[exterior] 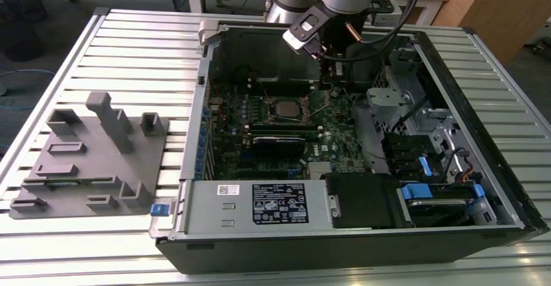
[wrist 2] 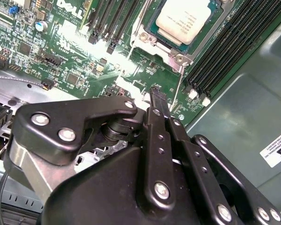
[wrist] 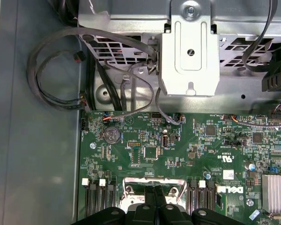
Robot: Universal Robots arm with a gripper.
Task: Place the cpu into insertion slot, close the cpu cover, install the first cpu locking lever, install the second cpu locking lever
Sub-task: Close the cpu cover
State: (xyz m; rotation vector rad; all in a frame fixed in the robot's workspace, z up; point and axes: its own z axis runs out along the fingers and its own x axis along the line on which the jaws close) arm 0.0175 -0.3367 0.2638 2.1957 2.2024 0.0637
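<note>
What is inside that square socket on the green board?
The cpu lies in the insertion slot, silvery top up. Whatever is beneath the chip is covered.

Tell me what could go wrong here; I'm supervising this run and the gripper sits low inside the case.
The gripper hangs right beside a thin locking lever that juts out next to the cpu; a slip might bend it or scrape the circuit board. The memory slots are also close.

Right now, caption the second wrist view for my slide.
Closed gripper poised over the green board, near a corner of the socket with the chip seated inside.
</note>
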